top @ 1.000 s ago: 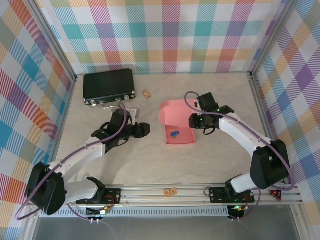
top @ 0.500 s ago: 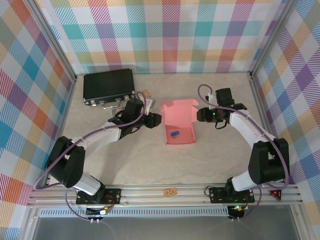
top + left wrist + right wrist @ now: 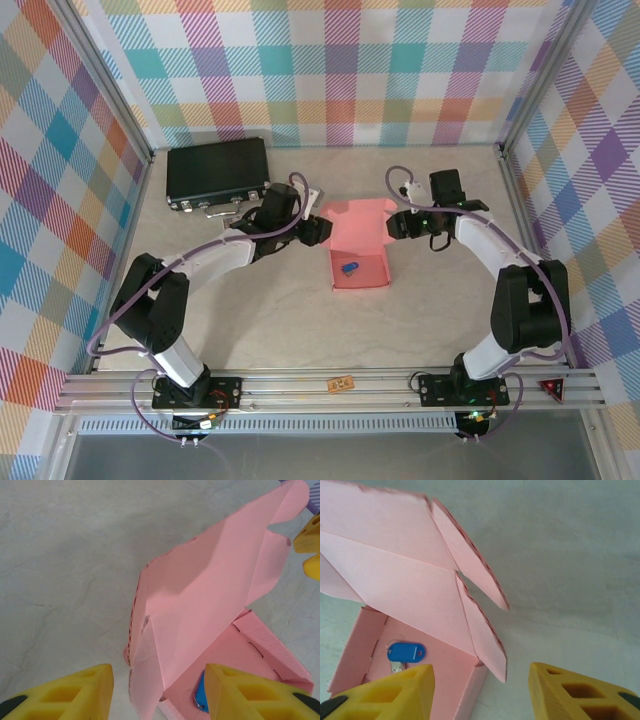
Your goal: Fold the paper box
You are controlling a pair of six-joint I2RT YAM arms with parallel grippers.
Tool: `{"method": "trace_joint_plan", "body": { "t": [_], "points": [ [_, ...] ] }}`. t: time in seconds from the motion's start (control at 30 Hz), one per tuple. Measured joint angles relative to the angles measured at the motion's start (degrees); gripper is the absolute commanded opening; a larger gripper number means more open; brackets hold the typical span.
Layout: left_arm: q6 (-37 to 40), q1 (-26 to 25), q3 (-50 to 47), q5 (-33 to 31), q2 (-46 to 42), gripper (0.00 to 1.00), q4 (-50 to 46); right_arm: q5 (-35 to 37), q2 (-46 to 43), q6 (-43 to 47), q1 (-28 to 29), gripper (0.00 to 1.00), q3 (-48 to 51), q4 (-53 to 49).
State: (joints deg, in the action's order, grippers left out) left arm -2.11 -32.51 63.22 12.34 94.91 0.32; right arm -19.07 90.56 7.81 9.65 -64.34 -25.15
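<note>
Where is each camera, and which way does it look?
Top external: above and behind the arms, looking down at the table; both arms show, left gripper and right gripper flanking the paper box.
Left wrist: on the left arm, facing the raised lid from its left; own yellow fingers at bottom.
Right wrist: on the right arm, facing the lid from its right; own fingers at bottom.
Both wrist views share the blue tag inside the box.

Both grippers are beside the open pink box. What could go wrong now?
The paper box stands with its lid half open and side flaps loose; the open left gripper and right gripper could crease it instead of folding. Nothing holds the box, so a push may slide it with the blue tag inside.
</note>
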Motion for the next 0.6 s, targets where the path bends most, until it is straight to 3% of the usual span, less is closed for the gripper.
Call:
{"method": "trace_joint_plan", "body": {
  "t": [0.6],
  "points": [
    [-1.49, 0.0, 2.6, -0.22, 4.46, 0.45, -0.39, -1.18, 4.74, 1.86, 0.0, 0.49, -2.49, 1.49]
  ]
}}
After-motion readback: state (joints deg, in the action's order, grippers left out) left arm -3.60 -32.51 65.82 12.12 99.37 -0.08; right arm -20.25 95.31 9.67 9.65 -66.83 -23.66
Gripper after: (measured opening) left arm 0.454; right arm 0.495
